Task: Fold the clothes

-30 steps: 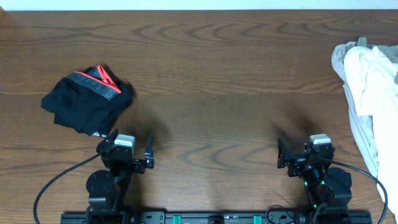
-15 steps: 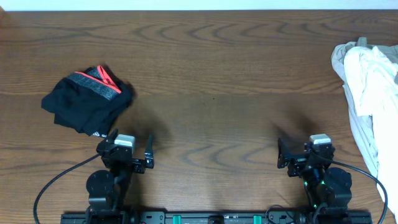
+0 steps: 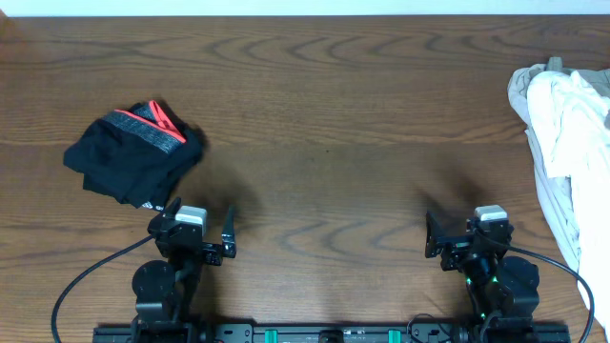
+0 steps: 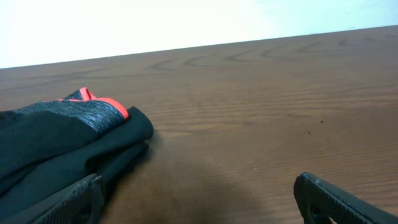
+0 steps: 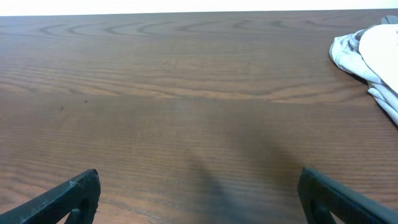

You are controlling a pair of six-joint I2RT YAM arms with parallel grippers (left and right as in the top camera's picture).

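Observation:
The clothes [image 3: 133, 157] lie as a compact black bundle at the table's left, with the grey waistband and red-orange edge on top. In the left wrist view the clothes [image 4: 62, 140] fill the lower left, and their edge reaches close to my left finger [image 4: 74, 199]. My left gripper [image 3: 202, 221] rests near the front edge, just right of and below the bundle, open and holding nothing; it [image 4: 198, 183] has only bare wood between its fingers. Open too, my right gripper [image 3: 469, 233] sits at the front right, and in its own view it [image 5: 199, 177] spans bare table.
A heap of white and beige fabric [image 3: 562, 124] lies along the right edge of the table and shows at the far right as fabric [image 5: 373, 50] in the right wrist view. Dark wooden table [image 3: 324, 114] stretches between the two arms.

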